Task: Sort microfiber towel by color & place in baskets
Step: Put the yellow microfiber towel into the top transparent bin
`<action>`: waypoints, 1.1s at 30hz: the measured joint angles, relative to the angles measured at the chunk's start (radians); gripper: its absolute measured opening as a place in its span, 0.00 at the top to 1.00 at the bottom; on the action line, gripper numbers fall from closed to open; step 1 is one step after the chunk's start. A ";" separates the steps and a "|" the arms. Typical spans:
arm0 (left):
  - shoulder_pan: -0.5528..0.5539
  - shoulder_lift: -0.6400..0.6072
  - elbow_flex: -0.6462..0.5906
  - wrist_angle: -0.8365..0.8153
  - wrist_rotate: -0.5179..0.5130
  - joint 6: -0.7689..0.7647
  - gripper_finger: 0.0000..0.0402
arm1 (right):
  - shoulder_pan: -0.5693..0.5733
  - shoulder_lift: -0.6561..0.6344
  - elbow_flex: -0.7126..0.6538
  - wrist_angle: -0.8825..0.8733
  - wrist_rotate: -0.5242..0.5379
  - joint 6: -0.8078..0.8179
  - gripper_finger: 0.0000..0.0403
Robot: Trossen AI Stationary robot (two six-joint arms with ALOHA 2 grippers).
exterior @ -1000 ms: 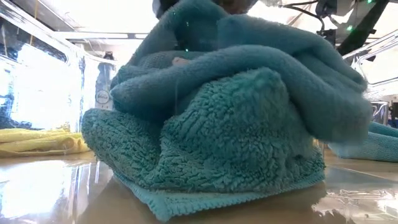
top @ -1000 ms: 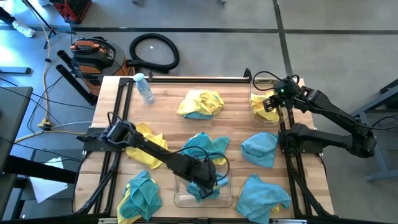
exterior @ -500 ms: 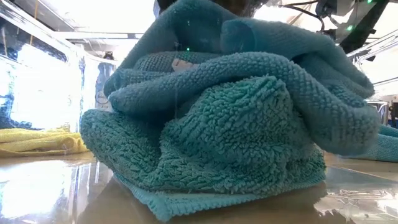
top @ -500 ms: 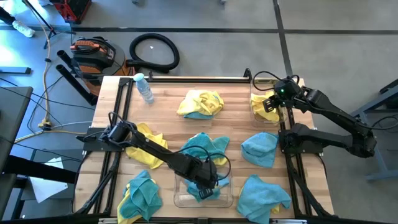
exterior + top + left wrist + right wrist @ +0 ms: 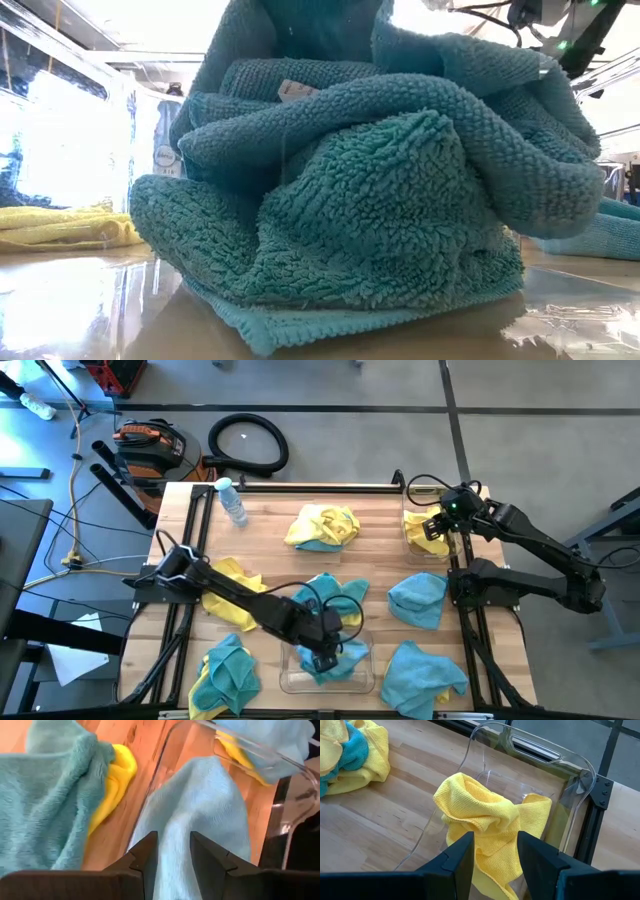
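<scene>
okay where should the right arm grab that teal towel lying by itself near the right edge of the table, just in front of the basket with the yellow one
Best bet: the raised fold at the top of the teal towel, taken from straight above. It lies crumpled in a mound apart from the other cloths, so its high ridge gives the fingers something to pinch. The right gripper hangs over the yellow-towel basket, just behind it.

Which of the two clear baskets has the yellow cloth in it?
The basket at the table's far right corner, under the right gripper, holds a yellow cloth. The near-edge basket holds teal.
</scene>
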 joint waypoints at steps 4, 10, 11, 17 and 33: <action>-0.017 -0.043 0.000 -0.054 -0.068 0.090 0.75 | 0.000 0.000 0.000 0.007 -0.019 -0.013 0.64; -0.028 -0.079 -0.009 -0.195 -0.164 0.207 0.75 | 0.000 0.000 0.000 0.036 -0.069 -0.035 0.64; -0.028 -0.087 -0.020 -0.202 -0.187 0.226 0.75 | 0.000 0.000 0.000 0.042 -0.077 -0.037 0.64; 0.000 -0.198 -0.192 -0.163 -0.223 0.275 0.75 | 0.000 0.000 0.000 0.161 -0.183 -0.110 0.64; 0.155 -0.889 -1.015 0.495 -0.191 0.418 0.75 | 0.276 0.398 0.075 0.816 -0.385 -0.283 0.64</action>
